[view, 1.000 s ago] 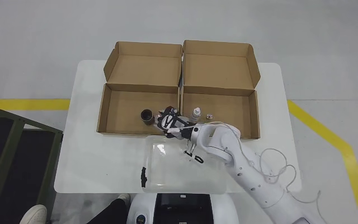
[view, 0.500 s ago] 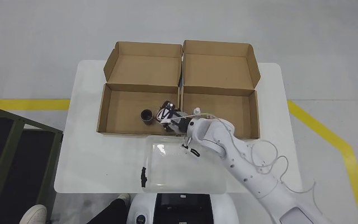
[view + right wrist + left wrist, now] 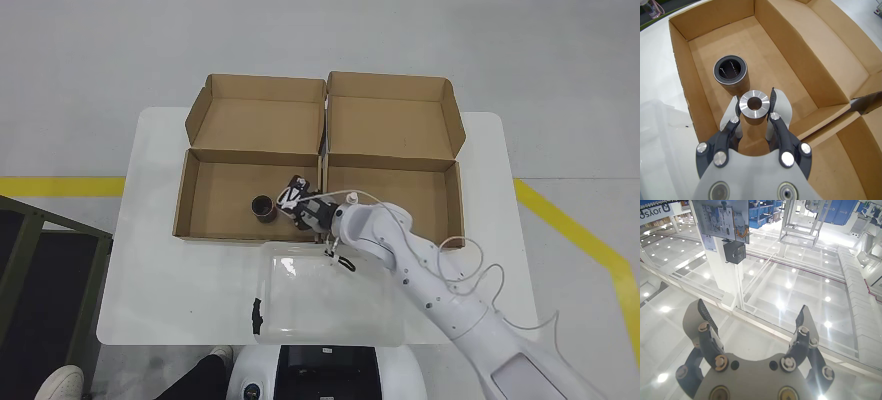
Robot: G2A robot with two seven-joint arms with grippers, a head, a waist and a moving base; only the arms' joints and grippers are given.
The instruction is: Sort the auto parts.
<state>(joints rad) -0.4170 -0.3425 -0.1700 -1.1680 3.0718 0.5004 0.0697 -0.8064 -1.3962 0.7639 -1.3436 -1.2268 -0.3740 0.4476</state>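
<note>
Clamping a silver metal bushing (image 3: pixel 754 103), the right pincer (image 3: pixel 754 99) hovers above a brown cardboard box (image 3: pixel 772 47); the left pincer (image 3: pixel 751 311) gapes apart.

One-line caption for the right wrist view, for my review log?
Right gripper shut on a metal bushing above a cardboard box, next to an upright dark sleeve.

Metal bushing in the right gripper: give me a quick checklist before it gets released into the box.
1. Right gripper clamped on the metal bushing: ok.
2. Bushing over the cardboard box floor: ok.
3. Gap to the black bearing beside it: cannot tell.
4. Bushing touching the box floor: cannot tell.
5. Left gripper open, facing the ceiling: ok.
</note>
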